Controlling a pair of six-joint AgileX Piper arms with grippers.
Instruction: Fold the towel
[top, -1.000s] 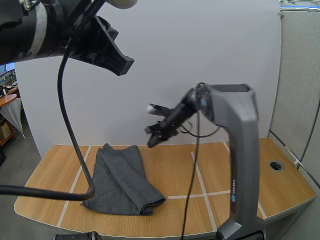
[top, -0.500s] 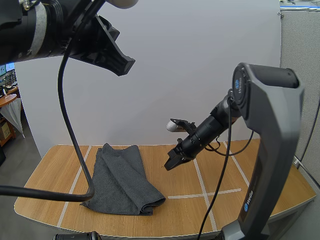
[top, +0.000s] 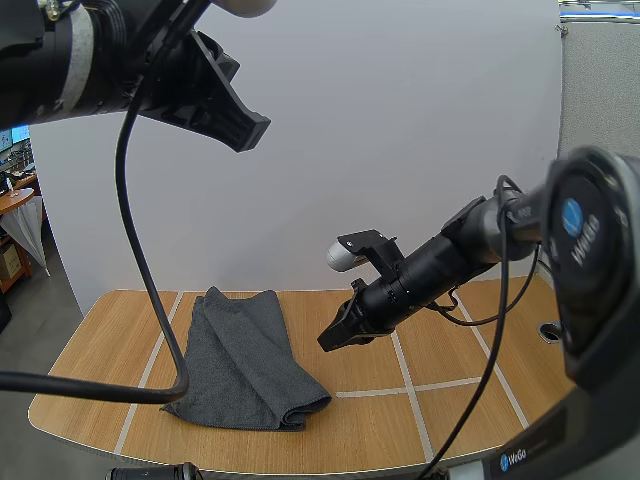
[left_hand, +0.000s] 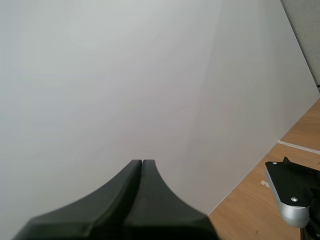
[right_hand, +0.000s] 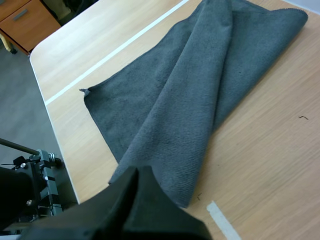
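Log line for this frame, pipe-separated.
towel: loosely folded on table, ungripped | left gripper: shut, empty, raised high | right gripper: shut, empty, off the table near towel

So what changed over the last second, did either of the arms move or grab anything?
The right gripper rose a little over the table, beside the towel, while its arm swung out to the right. It stayed shut and grabbed nothing. The left gripper stayed raised and shut, and the folded towel did not shift.
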